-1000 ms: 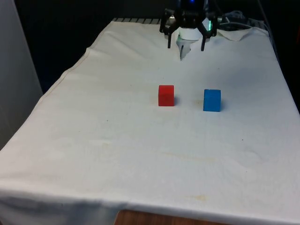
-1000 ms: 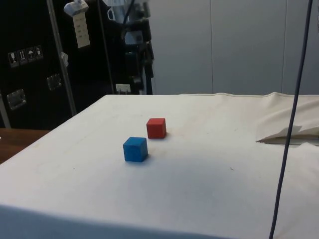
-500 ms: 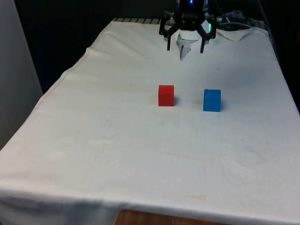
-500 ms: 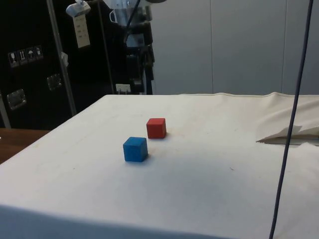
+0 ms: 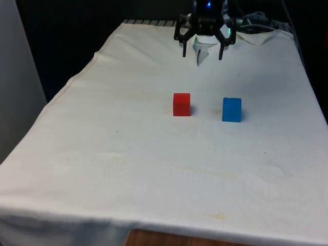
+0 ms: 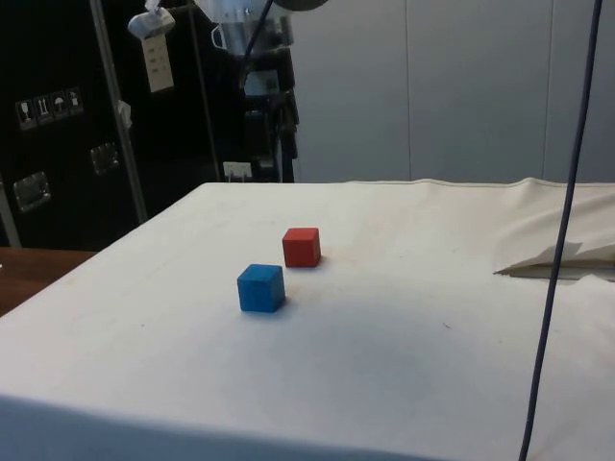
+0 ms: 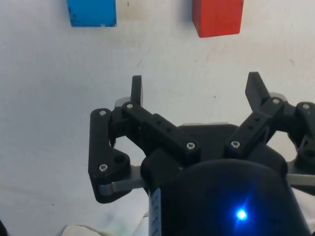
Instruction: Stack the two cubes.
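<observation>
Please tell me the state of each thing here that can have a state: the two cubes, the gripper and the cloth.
red cube: resting flat on the cloth, apart from the other cube, not stacked.
blue cube: resting flat on the cloth, nothing on top.
gripper: open, holding nothing, above the table's far end, away from both cubes.
white cloth: spread over the table, lightly creased.

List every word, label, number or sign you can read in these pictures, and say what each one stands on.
No text can be read.
Red cube: plain faces, no print.
Blue cube: plain faces, no print.
White tag hanging by the dark cabinets in the side view: dark marks, too small to read.
Small plates on the dark cabinet front: pictograms, too blurred to make out.
</observation>
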`<state>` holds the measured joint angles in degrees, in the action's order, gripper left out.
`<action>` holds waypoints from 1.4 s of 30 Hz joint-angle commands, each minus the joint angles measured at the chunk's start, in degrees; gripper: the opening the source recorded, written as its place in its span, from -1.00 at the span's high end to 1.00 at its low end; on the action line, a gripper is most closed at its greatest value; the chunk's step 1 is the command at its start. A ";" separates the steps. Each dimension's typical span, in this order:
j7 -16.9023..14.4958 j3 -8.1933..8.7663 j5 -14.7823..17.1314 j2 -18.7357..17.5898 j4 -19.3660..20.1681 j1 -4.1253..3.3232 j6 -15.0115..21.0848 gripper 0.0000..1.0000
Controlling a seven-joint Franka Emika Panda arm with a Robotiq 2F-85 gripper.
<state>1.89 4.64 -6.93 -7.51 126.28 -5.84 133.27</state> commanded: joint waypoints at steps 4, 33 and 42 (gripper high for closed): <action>-0.06 0.29 -0.17 -1.03 0.11 0.06 1.38 -1.00; -0.40 1.43 -0.17 -3.95 0.97 0.46 6.53 -1.00; -1.49 2.46 -0.11 -5.10 2.46 0.74 10.08 -1.00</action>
<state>0.57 7.05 -6.93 -12.55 128.40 -5.27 142.21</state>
